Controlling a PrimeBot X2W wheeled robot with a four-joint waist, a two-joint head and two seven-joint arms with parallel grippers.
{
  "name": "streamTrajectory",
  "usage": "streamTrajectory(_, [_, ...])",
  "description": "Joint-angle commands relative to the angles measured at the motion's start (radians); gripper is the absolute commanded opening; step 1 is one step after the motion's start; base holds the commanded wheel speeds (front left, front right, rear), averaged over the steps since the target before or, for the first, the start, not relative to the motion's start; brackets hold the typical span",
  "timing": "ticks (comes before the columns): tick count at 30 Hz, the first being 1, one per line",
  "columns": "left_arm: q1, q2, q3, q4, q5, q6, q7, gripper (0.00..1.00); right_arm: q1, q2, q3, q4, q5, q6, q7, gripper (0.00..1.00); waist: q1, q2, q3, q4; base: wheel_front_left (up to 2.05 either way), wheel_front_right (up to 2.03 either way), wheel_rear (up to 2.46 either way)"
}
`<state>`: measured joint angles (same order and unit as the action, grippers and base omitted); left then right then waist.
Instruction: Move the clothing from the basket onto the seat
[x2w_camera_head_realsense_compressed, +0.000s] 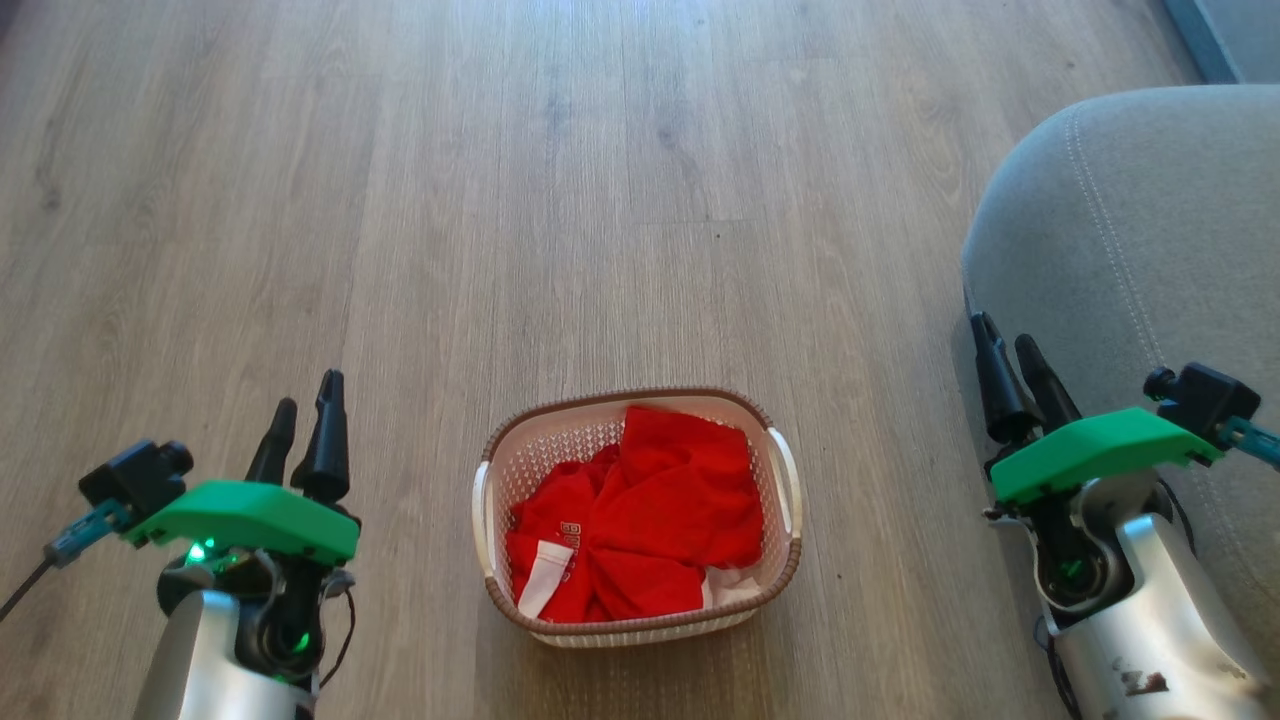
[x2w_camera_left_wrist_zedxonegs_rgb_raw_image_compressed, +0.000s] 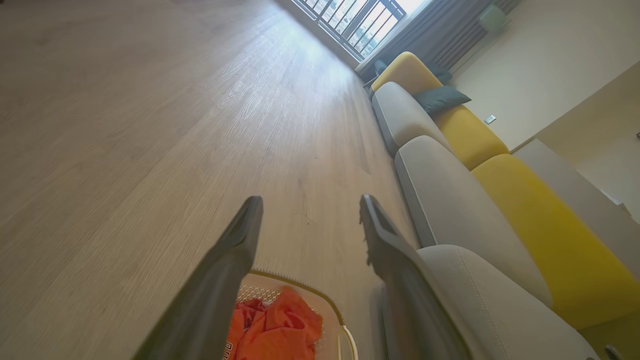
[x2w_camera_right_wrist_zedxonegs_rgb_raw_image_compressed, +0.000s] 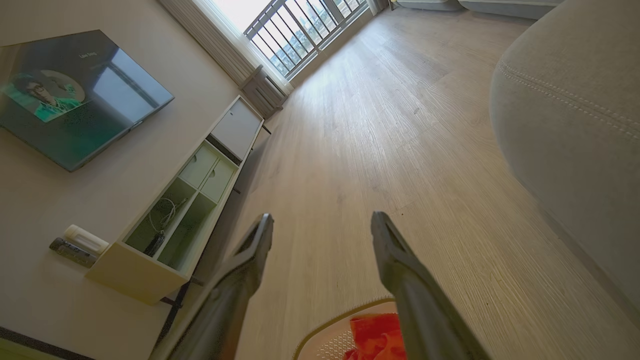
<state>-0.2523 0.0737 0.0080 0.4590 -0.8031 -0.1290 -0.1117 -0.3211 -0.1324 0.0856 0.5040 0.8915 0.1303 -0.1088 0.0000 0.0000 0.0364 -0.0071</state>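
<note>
Clothing (x2w_camera_head_realsense_compressed: 660, 510): a red heap with a white piece, all inside the basket (x2w_camera_head_realsense_compressed: 560, 440) at 6 o'clock in your head view; none is on the seat yet.
Basket: on the floor (x2w_camera_head_realsense_compressed: 500, 200) between your arms, so either can reach in.
Seat (x2w_camera_head_realsense_compressed: 1130, 220): at 3 o'clock, just beside your right tool (x2w_camera_head_realsense_compressed: 1003, 332), so that arm likely has the shorter carry.
Left tool (x2w_camera_head_realsense_compressed: 308, 392): at 8 o'clock, fingers spread, empty.
Right tool: at 4 o'clock, fingers spread, empty.

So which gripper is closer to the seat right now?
The right gripper: in the head view it is beside the rounded corner of the seat, while the left gripper is across the basket, over bare floor.
</note>
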Motion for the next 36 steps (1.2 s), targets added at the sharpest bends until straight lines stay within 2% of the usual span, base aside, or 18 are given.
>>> streamTrajectory(1, [-0.066,0.028,0.019,-0.020,0.049,-0.001,-0.017,1.00,-0.066,-0.018,0.023,-0.024,-0.036,0.000,-0.018,1.00,0.0000,0.0000,-0.001,0.000,0.00,0.00,0.00])
streamTrajectory(14, [-0.099,0.036,0.026,0.018,0.259,-0.001,-0.055,1.00,-0.112,-0.037,0.058,0.019,-0.175,0.000,-0.057,1.00,0.0000,0.0000,-0.001,-0.002,0.00,0.00,0.00])
streamTrajectory(36, [-0.168,0.028,0.069,0.057,0.541,-0.002,-0.117,1.00,-0.199,-0.056,0.100,0.069,-0.410,0.000,-0.119,1.00,0.0000,0.0000,0.014,-0.004,0.00,0.00,0.00])
